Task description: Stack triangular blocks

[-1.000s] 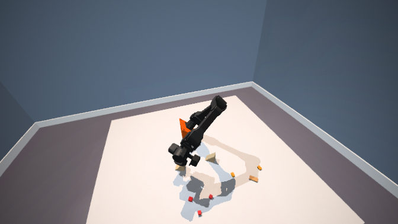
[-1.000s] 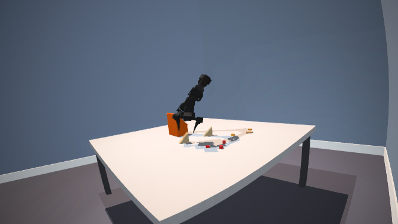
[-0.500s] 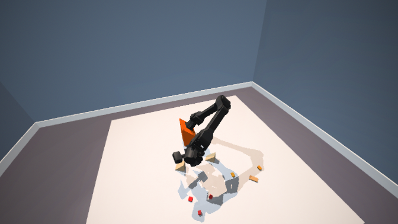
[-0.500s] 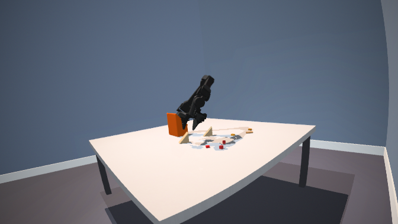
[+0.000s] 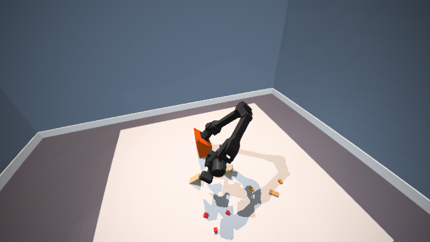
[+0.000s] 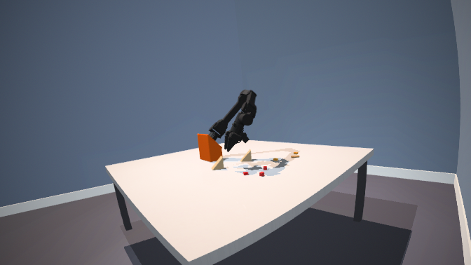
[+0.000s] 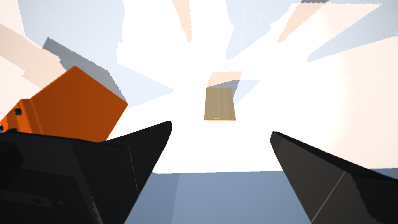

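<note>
Two tan triangular blocks lie apart on the white table [image 5: 150, 198] [image 6: 196, 210]. One block [image 5: 194, 180] [image 6: 219, 164] lies in front of the orange arm base [image 5: 203, 145] [image 6: 209, 147] [image 7: 75, 107]. The other block [image 5: 229, 169] [image 6: 247, 155] lies to its right, partly behind the arm in the top view. My gripper [image 5: 205, 177] [image 6: 234, 144] [image 7: 219, 130] is open and empty, hanging above the table between the two blocks. In the wrist view one tan block [image 7: 220, 104] lies ahead of the fingertips, untouched; I cannot tell which of the two it is.
Three small red cubes [image 5: 206, 215] [image 5: 228, 212] [image 5: 215, 229] [image 6: 246, 173] lie nearer the table's front. Small orange and tan pieces [image 5: 280, 181] [image 5: 251, 188] [image 5: 274, 193] [image 6: 296, 153] lie to the right. The table edge runs close behind the arm base.
</note>
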You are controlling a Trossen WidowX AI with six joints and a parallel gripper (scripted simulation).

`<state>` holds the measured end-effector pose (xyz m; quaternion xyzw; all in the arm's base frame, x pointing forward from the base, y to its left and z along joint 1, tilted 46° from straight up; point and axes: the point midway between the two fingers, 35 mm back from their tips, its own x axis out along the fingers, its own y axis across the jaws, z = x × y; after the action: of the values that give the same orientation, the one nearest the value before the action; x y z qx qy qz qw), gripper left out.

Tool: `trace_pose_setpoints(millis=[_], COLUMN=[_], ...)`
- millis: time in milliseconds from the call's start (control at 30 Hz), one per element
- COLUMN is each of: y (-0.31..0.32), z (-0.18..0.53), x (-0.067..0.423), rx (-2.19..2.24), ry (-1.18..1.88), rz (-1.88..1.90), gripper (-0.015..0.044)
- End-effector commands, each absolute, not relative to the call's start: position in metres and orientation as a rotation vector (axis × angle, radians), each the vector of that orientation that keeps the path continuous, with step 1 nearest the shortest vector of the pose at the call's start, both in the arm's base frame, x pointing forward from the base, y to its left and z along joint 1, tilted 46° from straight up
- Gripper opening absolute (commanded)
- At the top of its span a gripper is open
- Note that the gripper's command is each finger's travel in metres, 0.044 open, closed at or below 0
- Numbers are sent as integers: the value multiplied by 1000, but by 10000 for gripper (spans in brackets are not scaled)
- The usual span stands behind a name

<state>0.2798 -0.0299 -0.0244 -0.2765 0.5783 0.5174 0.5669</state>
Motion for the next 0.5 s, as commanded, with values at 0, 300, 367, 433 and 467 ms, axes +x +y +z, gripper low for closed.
trace_pose_setpoints(millis=[0,300,367,433,467], y=[-31,-30,-29,-28,-28], z=[-19,-23,-26,-30,-31], x=[282,282,282,282,282], rx=[-735,-735,-735,-735,-735], ry=[1320,1319,1319,1319,1319], rz=[1264,1264,1264,1264,1264], gripper=[440,440,440,440,440])
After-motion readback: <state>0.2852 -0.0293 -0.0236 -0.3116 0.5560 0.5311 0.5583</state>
